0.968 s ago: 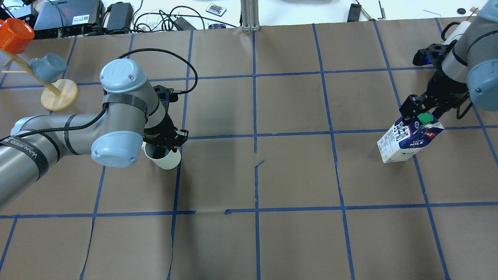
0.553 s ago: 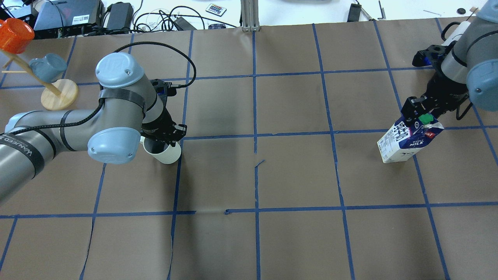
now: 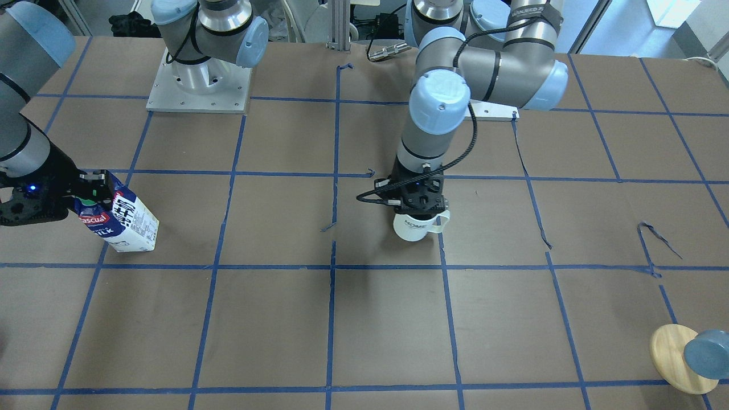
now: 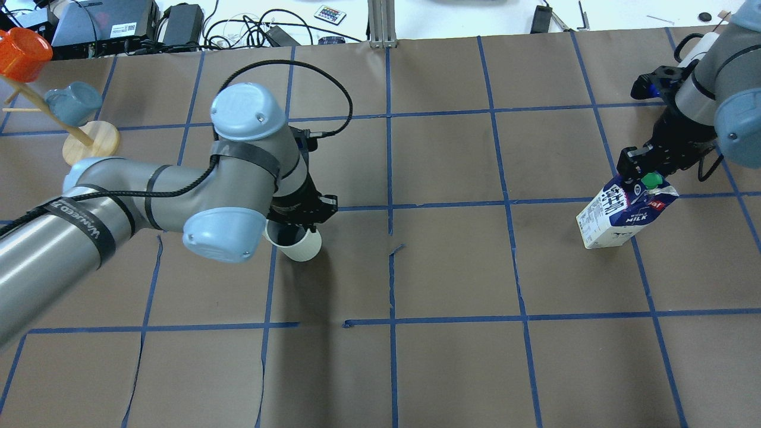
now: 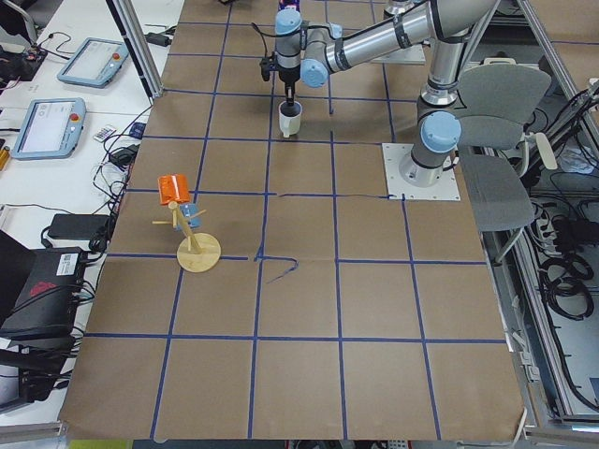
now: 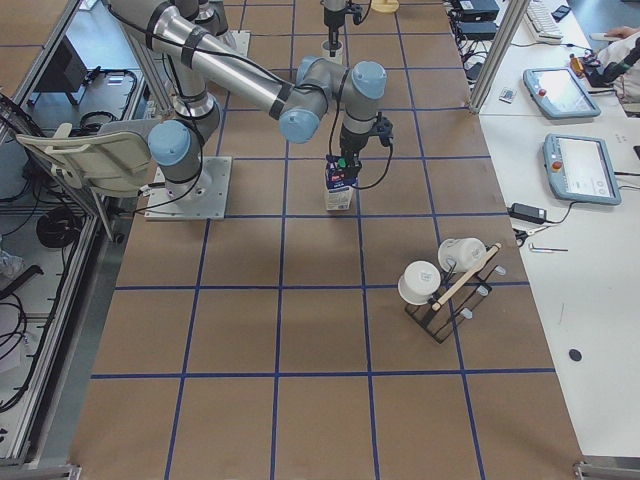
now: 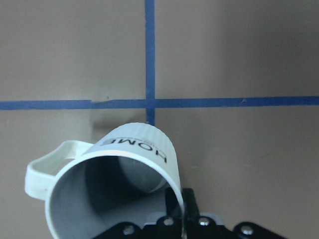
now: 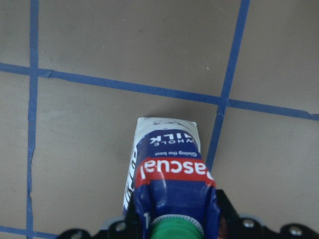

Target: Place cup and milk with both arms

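Left gripper [image 4: 299,224] pinches cup [image 4: 303,246] by the rim nr table [image 4: 452,267] centre (ceramic, stiff but slick). Right gripper [image 4: 643,172] is closing on milk [image 4: 621,217] at its gable, far right; prob squashy, so grip it gently.

You see a table covered in brown paper [image 4: 452,368], with blue tape lines [image 4: 389,148] that make big squares. In the upper left of the overhead view there is a wooden stand [image 4: 91,144]. An orange mug [image 4: 22,54] and a pale blue mug [image 4: 72,102] hang on its pegs. Along the top edge lie tangled cables [image 4: 255,28] and a small remote [image 4: 330,14].
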Controlling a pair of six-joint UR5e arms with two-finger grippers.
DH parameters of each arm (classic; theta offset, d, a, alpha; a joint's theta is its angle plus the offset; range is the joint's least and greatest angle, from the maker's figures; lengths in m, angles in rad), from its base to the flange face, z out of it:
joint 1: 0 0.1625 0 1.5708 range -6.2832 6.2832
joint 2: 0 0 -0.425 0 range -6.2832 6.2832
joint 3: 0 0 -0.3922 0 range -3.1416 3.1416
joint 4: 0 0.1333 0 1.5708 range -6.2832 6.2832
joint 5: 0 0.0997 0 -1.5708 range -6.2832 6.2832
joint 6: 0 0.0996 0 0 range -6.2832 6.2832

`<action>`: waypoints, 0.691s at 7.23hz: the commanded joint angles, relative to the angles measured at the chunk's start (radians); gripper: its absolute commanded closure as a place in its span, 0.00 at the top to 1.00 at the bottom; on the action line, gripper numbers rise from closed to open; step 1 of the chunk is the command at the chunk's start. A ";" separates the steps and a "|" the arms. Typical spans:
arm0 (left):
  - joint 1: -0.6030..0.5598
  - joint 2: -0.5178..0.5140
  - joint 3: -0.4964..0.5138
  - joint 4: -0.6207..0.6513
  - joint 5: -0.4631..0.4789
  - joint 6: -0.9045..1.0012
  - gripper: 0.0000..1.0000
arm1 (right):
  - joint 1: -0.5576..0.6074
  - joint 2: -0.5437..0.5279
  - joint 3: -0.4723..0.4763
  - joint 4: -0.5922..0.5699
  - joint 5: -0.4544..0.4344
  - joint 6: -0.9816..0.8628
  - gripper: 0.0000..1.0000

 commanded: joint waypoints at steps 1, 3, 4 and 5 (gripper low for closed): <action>-0.180 -0.037 0.012 -0.003 -0.096 -0.175 0.00 | 0.000 -0.003 -0.006 0.001 0.005 0.000 0.33; -0.273 -0.057 0.017 -0.006 -0.097 -0.249 0.00 | 0.000 -0.009 -0.007 0.003 0.006 -0.001 0.28; -0.284 -0.069 0.018 -0.007 -0.101 -0.255 0.00 | 0.002 -0.012 -0.015 0.003 0.008 -0.001 0.27; -0.299 -0.072 0.013 -0.030 -0.091 -0.255 0.00 | 0.006 -0.014 -0.061 0.054 0.011 0.002 0.27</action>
